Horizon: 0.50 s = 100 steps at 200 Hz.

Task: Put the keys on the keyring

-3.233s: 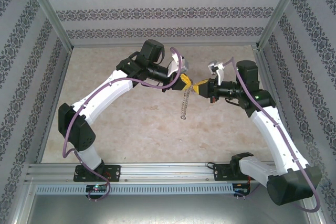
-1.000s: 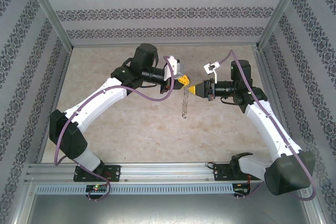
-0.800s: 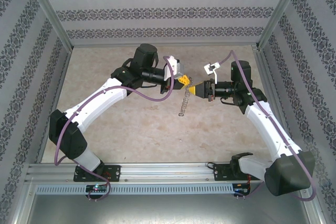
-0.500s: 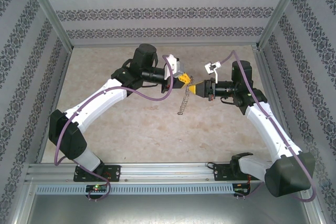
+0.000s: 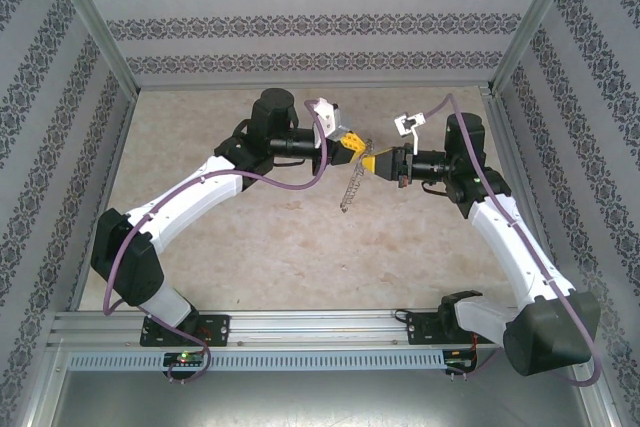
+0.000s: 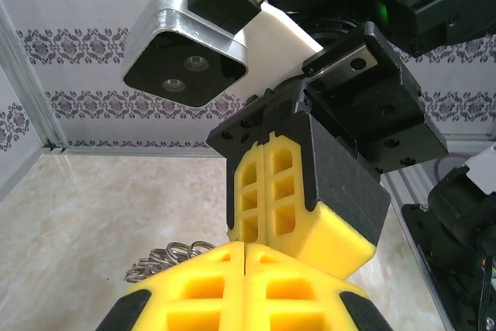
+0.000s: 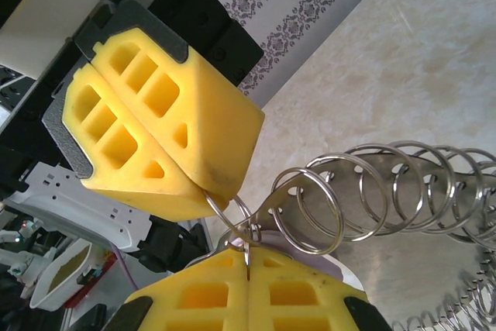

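The keyring [image 5: 351,187] hangs between the two arms above the table as a thin grey hoop fringed with wire loops [image 7: 387,191]. My left gripper [image 5: 352,145] is shut, and the right wrist view shows its yellow fingers [image 7: 155,114] pinching the hoop's thin wire. My right gripper [image 5: 371,161] meets it tip to tip and is shut [image 7: 246,265] on a thin metal edge. A pale flat piece, the key [image 7: 337,267], lies just behind those tips. The left wrist view shows the loops [image 6: 167,257] to the left of my shut left gripper [image 6: 246,257].
The beige table [image 5: 260,237] lies below the hanging hoop. Patterned walls and aluminium posts [image 5: 95,37] close in the back and both sides. The two wrists and their purple cables [image 5: 290,182] crowd the middle of the workspace.
The left gripper has drifted slightly toward the back, still tip to tip with the right. The hanging hoop has swung, its lower end lifting a little and tilting left.
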Each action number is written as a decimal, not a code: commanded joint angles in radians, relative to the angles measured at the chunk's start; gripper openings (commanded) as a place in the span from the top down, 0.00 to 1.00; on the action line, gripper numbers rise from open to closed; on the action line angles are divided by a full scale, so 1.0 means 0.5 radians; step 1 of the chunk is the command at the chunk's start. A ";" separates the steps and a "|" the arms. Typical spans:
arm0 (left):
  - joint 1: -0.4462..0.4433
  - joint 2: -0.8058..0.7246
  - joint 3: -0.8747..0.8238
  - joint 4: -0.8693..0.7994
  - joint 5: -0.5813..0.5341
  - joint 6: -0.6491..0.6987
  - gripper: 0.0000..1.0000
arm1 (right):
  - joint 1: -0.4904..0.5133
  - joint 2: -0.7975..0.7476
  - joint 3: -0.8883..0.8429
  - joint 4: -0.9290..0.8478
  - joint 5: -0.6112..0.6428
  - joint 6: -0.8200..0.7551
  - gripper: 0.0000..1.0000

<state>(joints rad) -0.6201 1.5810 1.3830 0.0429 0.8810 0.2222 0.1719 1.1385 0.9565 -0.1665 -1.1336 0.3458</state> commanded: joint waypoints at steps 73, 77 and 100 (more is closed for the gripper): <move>-0.006 -0.060 0.007 0.267 -0.081 -0.122 1.00 | -0.188 -0.228 -0.025 0.020 0.009 0.064 0.54; -0.003 -0.057 0.004 0.271 -0.081 -0.122 1.00 | -0.197 -0.240 -0.030 0.025 0.013 0.069 0.54; 0.009 -0.057 -0.002 0.293 -0.083 -0.144 1.00 | -0.215 -0.273 -0.057 0.143 0.031 0.147 0.53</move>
<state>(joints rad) -0.6201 1.5810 1.3811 0.1108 0.8406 0.1734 0.0734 1.0222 0.9485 -0.1654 -1.1259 0.3775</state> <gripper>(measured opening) 0.053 0.467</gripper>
